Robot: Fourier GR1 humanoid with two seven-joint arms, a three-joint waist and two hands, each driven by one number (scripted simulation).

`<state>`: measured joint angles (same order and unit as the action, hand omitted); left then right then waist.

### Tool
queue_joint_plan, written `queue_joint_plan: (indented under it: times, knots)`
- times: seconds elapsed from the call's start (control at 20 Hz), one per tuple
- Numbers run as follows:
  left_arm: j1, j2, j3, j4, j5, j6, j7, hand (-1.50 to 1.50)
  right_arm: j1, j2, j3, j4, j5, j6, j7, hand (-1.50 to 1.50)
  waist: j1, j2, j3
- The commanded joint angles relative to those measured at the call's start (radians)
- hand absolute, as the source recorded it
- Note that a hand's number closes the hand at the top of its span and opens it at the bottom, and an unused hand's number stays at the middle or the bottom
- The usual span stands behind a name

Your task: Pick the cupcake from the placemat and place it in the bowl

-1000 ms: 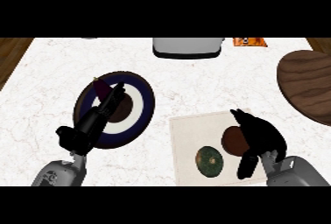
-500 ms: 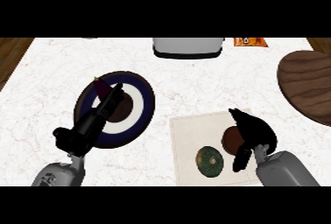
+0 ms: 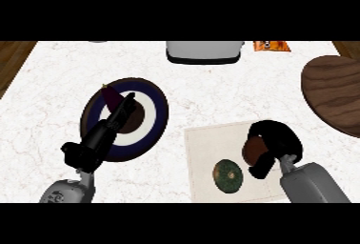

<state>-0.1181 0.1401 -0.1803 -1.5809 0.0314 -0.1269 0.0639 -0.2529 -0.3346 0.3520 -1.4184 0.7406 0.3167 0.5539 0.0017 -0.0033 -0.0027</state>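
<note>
2 hands: left, right. 1 bowl, left. 1 placemat, near right. 1 cupcake and 1 green disc on it. 1 wooden board, far right. 1 grey appliance and 1 orange packet, far edge.

Brown cupcake on the pale square placemat, its right side hidden by curled black fingers, apparently still resting on the mat, dark blue bowl with white ring and brown centre, left of the placemat, upright
</note>
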Motion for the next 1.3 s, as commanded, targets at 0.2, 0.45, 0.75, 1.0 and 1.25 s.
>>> queue_joint_plan:
  times: [0.2, 0.45, 0.75, 1.0, 1.25]
  knots:
    - [0.010, -0.020, 0.001, 0.007, -0.017, 0.015, -0.001, 0.00, 0.073, -0.265, 0.168, -0.176, 0.006, 0.110, -0.538, 1.50, -0.010, -0.007, 0.005]
    - [0.021, -0.010, 0.014, -0.007, 0.008, -0.002, 0.001, 0.00, 0.107, -0.480, 0.251, -0.278, 0.048, 0.036, -0.915, 1.50, -0.017, -0.011, 0.009]
    - [0.012, 0.003, 0.045, 0.005, -0.004, 0.018, -0.003, 0.00, 0.217, -0.694, -0.008, -0.241, -0.006, -0.340, -1.272, 1.50, -0.076, -0.007, 0.009]
    - [0.054, -0.011, 0.018, -0.029, -0.019, 0.027, -0.016, 0.00, 0.269, -0.683, -0.246, -0.124, -0.366, -0.357, -1.526, 1.50, -0.058, -0.006, 0.008]
    - [0.023, 0.021, 0.047, -0.024, 0.018, -0.018, 0.007, 0.00, 0.292, -0.717, -0.408, 0.016, -0.660, -0.142, -1.677, 1.50, -0.032, 0.001, 0.005]
